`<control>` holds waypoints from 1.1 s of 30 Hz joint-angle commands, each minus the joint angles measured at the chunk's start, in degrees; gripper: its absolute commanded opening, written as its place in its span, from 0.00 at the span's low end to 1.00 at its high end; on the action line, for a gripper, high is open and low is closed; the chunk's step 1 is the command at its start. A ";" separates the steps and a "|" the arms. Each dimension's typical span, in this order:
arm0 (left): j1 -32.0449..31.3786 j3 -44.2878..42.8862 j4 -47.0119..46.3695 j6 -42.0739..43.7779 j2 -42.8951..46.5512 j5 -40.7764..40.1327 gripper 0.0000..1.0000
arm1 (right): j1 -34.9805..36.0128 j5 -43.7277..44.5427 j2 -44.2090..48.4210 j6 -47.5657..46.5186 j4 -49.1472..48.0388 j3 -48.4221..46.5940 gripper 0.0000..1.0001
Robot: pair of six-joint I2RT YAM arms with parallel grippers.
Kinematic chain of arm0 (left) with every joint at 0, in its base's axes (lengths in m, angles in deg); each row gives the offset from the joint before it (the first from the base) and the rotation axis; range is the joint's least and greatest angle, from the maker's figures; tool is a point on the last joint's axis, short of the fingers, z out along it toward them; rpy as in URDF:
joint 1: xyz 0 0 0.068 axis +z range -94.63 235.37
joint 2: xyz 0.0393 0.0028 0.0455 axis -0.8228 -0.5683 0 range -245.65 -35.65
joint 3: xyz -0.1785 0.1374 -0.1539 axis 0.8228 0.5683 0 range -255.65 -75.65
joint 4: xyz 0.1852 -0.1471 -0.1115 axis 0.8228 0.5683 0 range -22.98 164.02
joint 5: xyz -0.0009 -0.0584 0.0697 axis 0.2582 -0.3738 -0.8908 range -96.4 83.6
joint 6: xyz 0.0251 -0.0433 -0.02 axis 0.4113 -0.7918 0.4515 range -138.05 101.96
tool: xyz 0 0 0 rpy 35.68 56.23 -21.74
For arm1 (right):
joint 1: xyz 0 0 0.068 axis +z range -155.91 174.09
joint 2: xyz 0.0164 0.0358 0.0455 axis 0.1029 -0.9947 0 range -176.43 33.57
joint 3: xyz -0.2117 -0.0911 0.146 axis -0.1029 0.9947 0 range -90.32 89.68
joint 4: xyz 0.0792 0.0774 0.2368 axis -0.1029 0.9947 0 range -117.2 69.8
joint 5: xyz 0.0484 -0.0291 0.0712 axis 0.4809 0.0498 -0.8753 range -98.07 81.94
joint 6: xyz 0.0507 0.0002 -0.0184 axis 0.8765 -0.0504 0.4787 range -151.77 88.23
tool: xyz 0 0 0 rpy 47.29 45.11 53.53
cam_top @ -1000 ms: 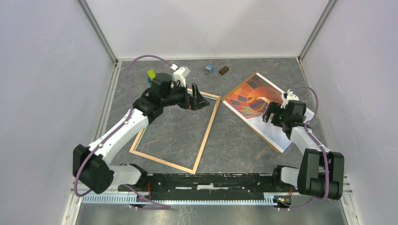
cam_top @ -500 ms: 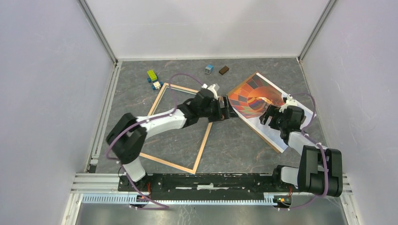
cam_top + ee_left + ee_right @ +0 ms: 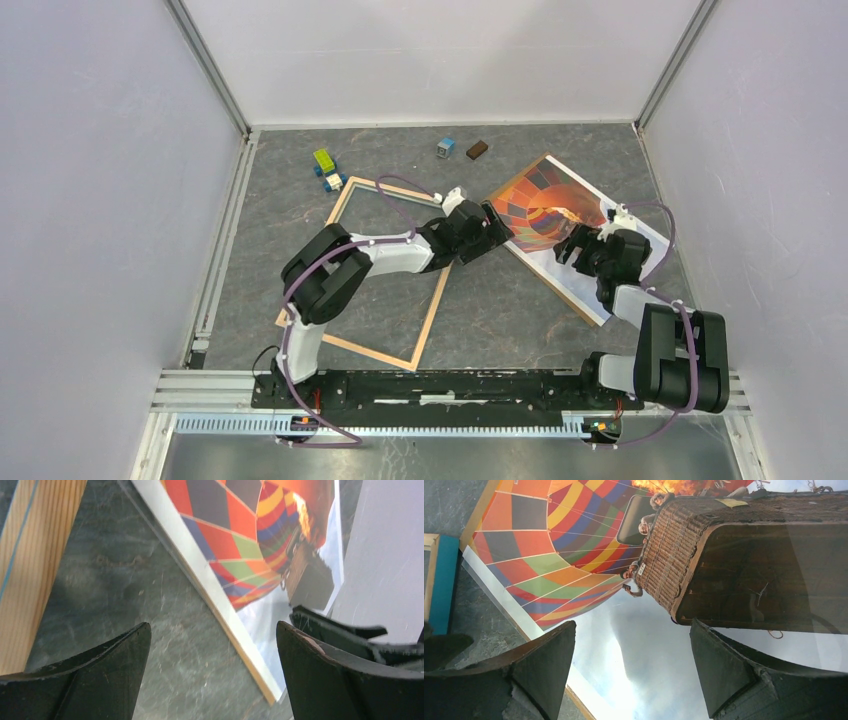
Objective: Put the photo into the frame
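With the photo (image 3: pixel 530 205) lying right of centre, outside the frame (image 3: pixel 428 322), my left gripper (image 3: pixel 212 629) and right gripper (image 3: pixel 633 627) hover over it, jaws apart and empty, so I judge that pinching an edge comes next.

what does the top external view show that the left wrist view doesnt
Only the top view: the whole frame outline and the small blocks at the far edge. Only the left wrist view: the photo up close, its white border with a brown edge beneath it. Both: the photo, a wooden frame side, and the left hand open, holding nothing.
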 commanded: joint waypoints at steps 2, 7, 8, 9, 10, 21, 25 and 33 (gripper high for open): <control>-0.11 -5.00 -6.01 -7.72 -5.17 -5.25 1.00 | -0.37 -1.70 -1.78 1.40 2.18 2.28 0.90; -0.11 -6.41 -8.16 -10.76 -7.79 -7.76 1.00 | -0.37 -2.17 -2.26 1.43 2.24 2.04 0.90; -0.02 -6.29 -8.62 -11.08 -8.04 -8.53 1.00 | -0.37 -2.31 -2.58 1.35 2.51 1.80 0.89; 0.00 -6.03 -9.15 -11.46 -8.13 -9.25 1.00 | -0.36 -2.39 -2.86 1.29 2.88 1.59 0.89; 0.11 -5.74 -9.84 -12.11 -8.38 -9.98 1.00 | -0.33 -2.39 -3.12 1.16 3.13 1.48 0.89; 0.81 -3.58 -20.41 -14.24 -9.58 -8.02 0.99 | -0.37 -4.22 -5.84 1.53 2.43 1.25 0.87; 1.34 -2.42 -24.61 -15.35 -9.17 -6.06 0.97 | -0.37 -4.90 -6.34 1.56 2.26 1.21 0.87; 1.29 -0.69 -26.33 -15.31 -6.05 -5.16 0.94 | -0.35 -4.88 -6.59 1.36 2.34 1.17 0.86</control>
